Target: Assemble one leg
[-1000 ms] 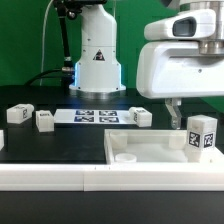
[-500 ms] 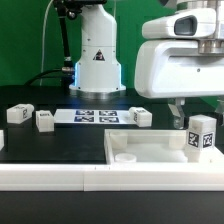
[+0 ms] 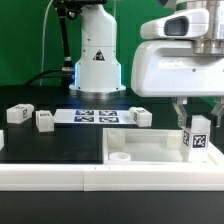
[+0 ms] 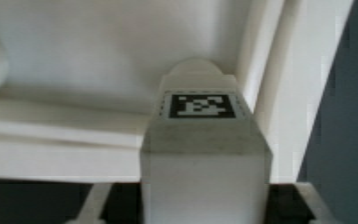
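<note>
In the exterior view no readable writing showed, only black-and-white tags on the leg (image 3: 197,134), marker board (image 3: 98,116) and other white blocks. The dark worktop (image 3: 50,150) carried a white panel (image 3: 150,150) at its right. The gripper (image 3: 198,117) was closed around the leg, at the same height as a second before. In the wrist view, the leg (image 4: 204,130) stood upright against the panel (image 4: 87,110).
</note>
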`<state>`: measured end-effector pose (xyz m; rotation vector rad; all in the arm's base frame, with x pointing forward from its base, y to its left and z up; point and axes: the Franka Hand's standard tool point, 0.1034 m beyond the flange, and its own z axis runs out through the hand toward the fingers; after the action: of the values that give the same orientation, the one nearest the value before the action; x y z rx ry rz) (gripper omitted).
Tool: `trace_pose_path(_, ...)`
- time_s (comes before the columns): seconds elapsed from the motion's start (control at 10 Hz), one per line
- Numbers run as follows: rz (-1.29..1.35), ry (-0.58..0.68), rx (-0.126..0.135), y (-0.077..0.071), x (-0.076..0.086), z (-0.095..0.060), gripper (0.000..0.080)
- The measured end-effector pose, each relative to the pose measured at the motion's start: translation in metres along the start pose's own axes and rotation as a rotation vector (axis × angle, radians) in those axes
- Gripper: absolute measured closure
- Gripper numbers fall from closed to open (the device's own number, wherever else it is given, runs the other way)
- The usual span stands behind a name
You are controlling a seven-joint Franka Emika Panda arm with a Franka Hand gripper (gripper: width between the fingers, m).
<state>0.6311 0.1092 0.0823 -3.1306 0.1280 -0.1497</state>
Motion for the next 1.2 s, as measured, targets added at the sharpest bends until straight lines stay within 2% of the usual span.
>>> trace_pose_path(0.3,0.389,-0.017,-0.017,0.006,-0.002,0.000,0.0509)
trace_pose_path(0.7,0.598,-0.008,-0.037,0.015,-0.002,-0.001,0.0498)
trace_pose_path(0.8,0.614,-0.009,-0.036,0.015,-0.002,-0.001,0.0460)
trace_pose_path(0.9,0.611,-0.009,-0.036,0.015,-0.002,-0.001,0.0323)
trace_pose_path(1.0,0.612,-0.009,-0.036,0.015,-0.002,-0.001,0.0323)
trace_pose_path(1.1,0.611,-0.009,-0.036,0.015,-0.002,-0.001,0.0189)
trace_pose_path(1.2,0.611,-0.009,-0.036,0.015,-0.002,-0.001,0.0162)
